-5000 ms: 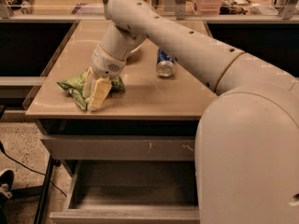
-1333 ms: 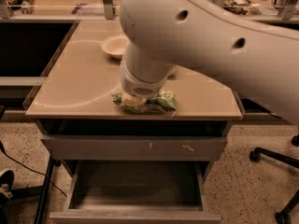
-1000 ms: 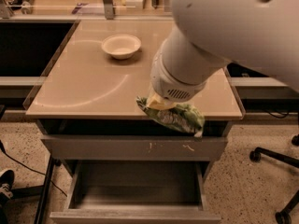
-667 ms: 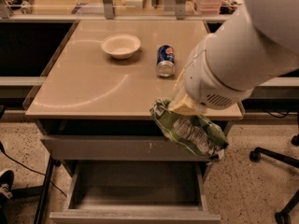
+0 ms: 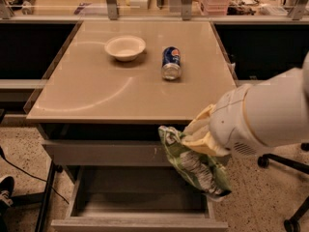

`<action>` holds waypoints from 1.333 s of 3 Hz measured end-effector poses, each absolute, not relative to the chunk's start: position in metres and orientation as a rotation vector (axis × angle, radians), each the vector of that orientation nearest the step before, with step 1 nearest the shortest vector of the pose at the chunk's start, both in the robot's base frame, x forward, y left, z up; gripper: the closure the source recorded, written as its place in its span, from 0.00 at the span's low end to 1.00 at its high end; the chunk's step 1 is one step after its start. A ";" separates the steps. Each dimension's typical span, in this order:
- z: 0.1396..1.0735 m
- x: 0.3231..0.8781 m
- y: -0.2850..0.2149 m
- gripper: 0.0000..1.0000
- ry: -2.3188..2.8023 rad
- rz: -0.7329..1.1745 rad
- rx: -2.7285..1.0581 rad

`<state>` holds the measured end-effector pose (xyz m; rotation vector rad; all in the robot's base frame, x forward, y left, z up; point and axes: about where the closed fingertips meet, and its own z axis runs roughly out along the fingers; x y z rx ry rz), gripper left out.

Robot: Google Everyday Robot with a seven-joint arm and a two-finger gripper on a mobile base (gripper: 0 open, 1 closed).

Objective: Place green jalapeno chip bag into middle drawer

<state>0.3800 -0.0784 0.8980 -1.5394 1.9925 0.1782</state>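
My gripper (image 5: 195, 138) is shut on the green jalapeno chip bag (image 5: 193, 164), a crumpled light-green foil bag with pale patches. It holds the bag by its upper end in front of the table's front edge, at the right. The bag hangs down over the right part of the open middle drawer (image 5: 140, 204), a wide grey drawer with a dark tray and a plain front lip. The bag is above the tray, not resting in it. The white arm comes in from the right.
A white bowl (image 5: 125, 47) and a blue soda can (image 5: 171, 63) lying on its side are on the tan tabletop (image 5: 87, 95). A closed grey drawer front (image 5: 101, 151) with scratch marks sits above the open drawer. Chair wheels (image 5: 289, 224) are at the right.
My gripper has carried the chip bag from the tabletop's left side across to the right, past the front edge, and down over the open drawer.
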 end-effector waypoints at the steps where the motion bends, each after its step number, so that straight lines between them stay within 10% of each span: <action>1: 0.824 0.383 -0.053 1.00 2.007 0.339 -1.477; 4: 0.679 0.402 -0.024 1.00 2.162 0.396 -1.403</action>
